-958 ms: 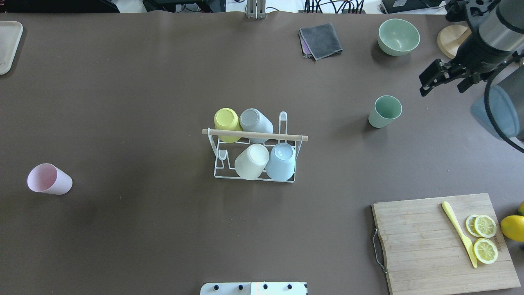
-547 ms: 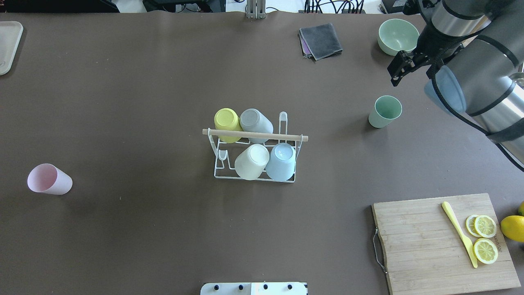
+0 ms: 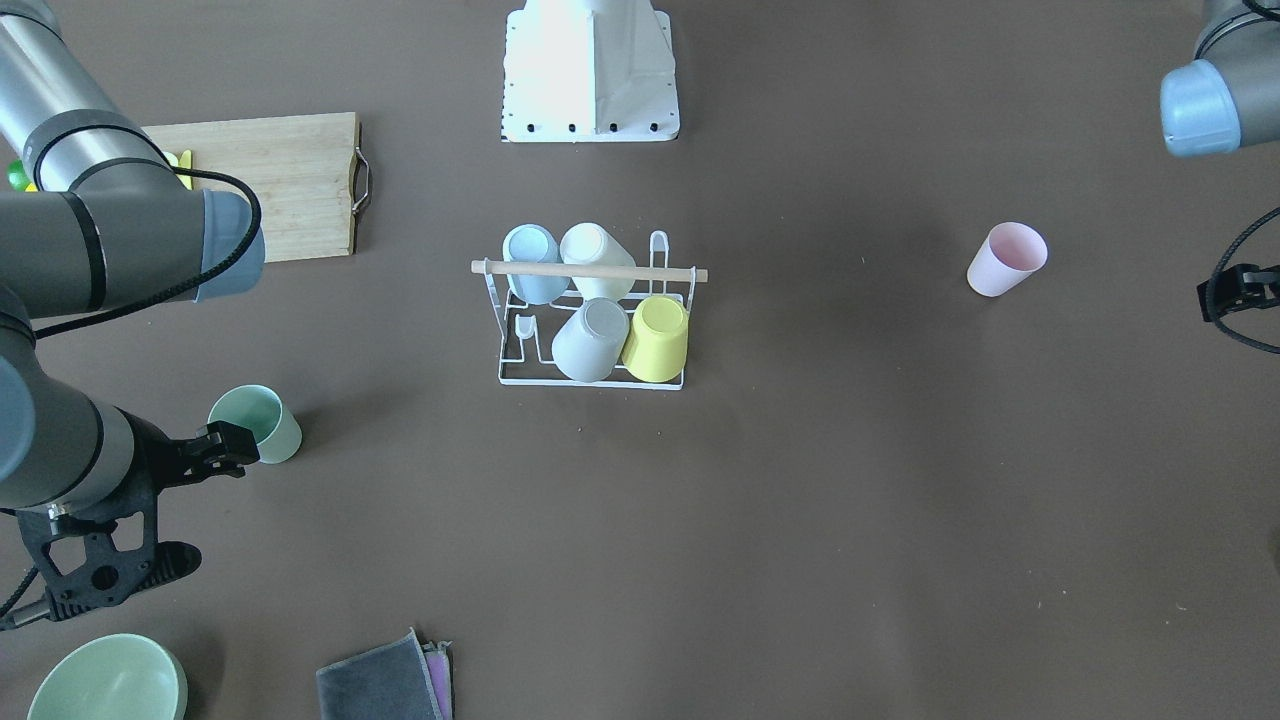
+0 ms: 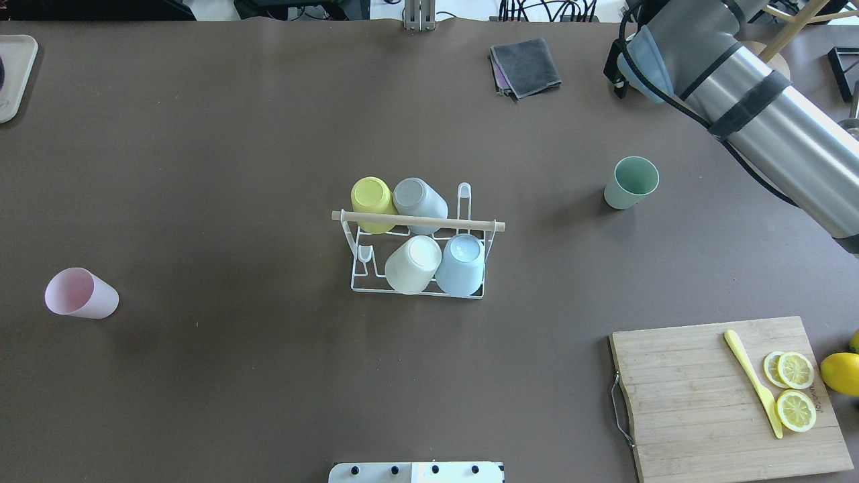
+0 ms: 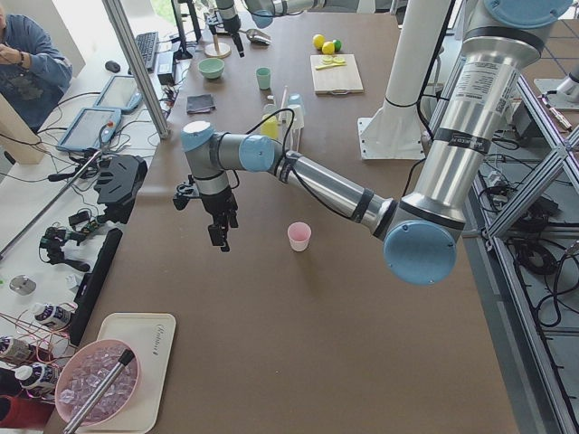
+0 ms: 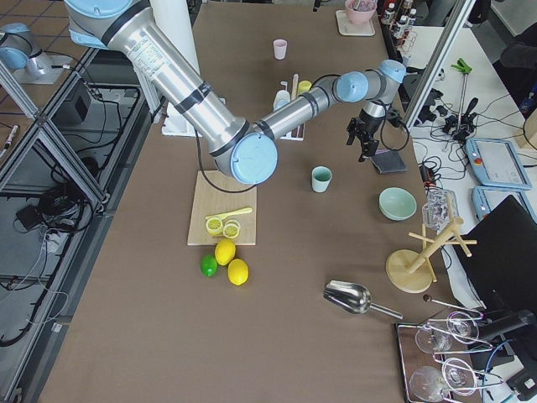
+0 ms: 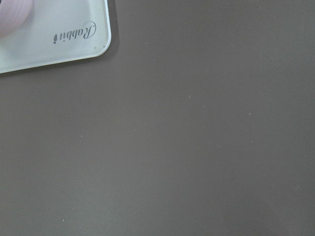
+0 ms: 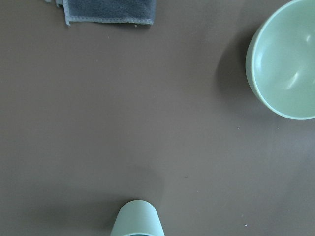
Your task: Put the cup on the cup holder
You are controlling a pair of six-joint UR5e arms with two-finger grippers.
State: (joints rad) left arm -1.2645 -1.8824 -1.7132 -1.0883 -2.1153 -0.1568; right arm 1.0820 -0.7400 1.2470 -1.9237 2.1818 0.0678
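Right end effector (image 3: 228, 452): up off the table (image 4: 268, 369) and pointing down, jaws looking parted, carrying nothing. With 12 o'clock away from the robot, it hovers at 12 o'clock of the green cup (image 4: 631, 182), clear of it. The green bowl (image 8: 288, 59) and folded grey cloth (image 8: 110, 11) sit further out.
Left end effector (image 5: 220, 237): hanging over bare table, a corner of the white tray (image 7: 51, 34) in its wrist view, well apart from the pink cup (image 4: 80, 293). Wide or narrow, I cannot tell.
Cup holder (image 4: 417, 220): mid-table, about 9 o'clock of the green cup and 3 o'clock of the pink one.
Step in hand: by my read, the reach for the green cup, with nothing gripped yet.
Next move: it calls for sliding toward 6 o'clock and dropping with the jaws astride the cup's wall. Then close, lift, tip it mouth-down and thread it onto a bare peg without knocking the neighbours.
Cups: six. Four are upended on the holder: yellow cup (image 4: 371, 198), grey cup (image 4: 416, 198), cream cup (image 4: 413, 263), light blue cup (image 4: 462, 261). Two stand upright on the table, green and pink.
Pegs: six, in two rows of three. Two are bare: the far-row peg (image 4: 463, 194) at the 3 o'clock end, the near-row peg (image 4: 364, 253) at the 9 o'clock end.
Bowls: two.
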